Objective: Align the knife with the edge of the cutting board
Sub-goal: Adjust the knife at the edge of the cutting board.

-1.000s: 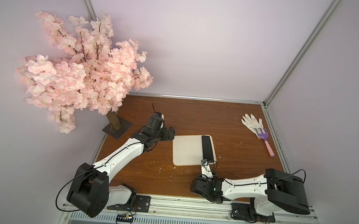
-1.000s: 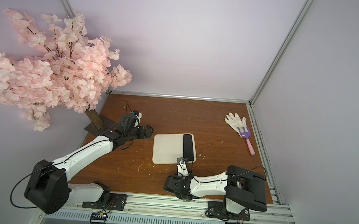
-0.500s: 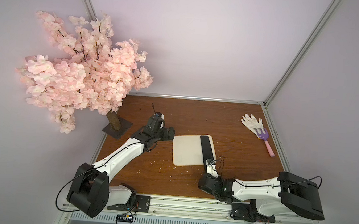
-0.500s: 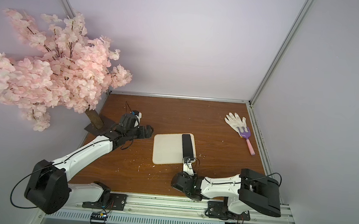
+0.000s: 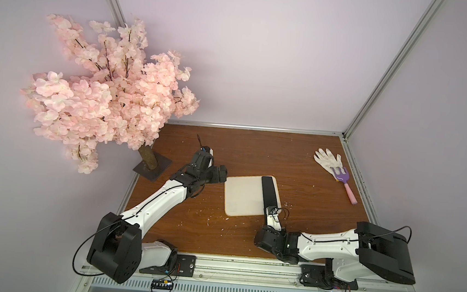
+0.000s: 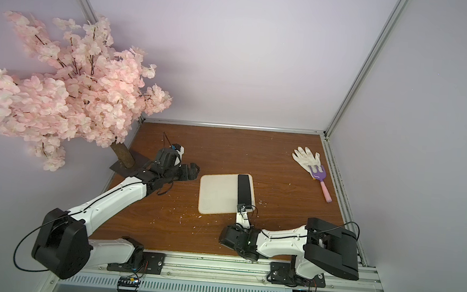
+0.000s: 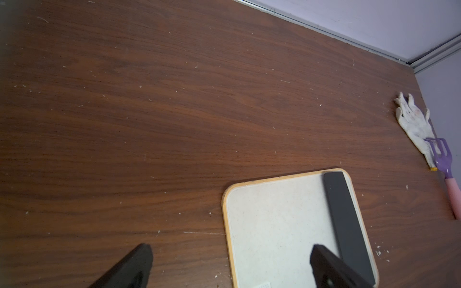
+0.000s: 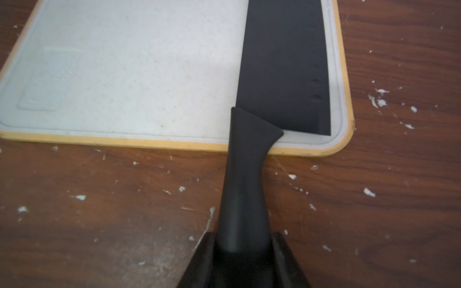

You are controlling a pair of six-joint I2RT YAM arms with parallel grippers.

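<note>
The cream cutting board (image 5: 242, 194) (image 6: 218, 192) lies flat at the table's middle. The matte-black knife (image 5: 269, 191) (image 6: 244, 190) rests on it, blade close along and nearly parallel to the board's right edge. In the right wrist view the knife (image 8: 282, 62) shows a thin strip of cutting board (image 8: 137, 74) beside the blade, and the handle overhangs the near rim. My right gripper (image 5: 273, 222) (image 8: 243, 239) is shut on that handle. My left gripper (image 5: 222, 173) (image 7: 229, 249) hangs open by the board's far left corner, holding nothing.
An artificial pink blossom tree (image 5: 111, 94) stands on a dark base (image 5: 152, 167) at the back left. A white glove (image 5: 326, 159) and a purple fork with pink handle (image 5: 343, 181) lie at the right wall. White crumbs (image 8: 379, 99) dot the wood.
My right arm's elbow has swung out to the right and its jaws have narrowed onto the knife handle. The blade has shifted slightly on the board. The left arm has stayed put.
</note>
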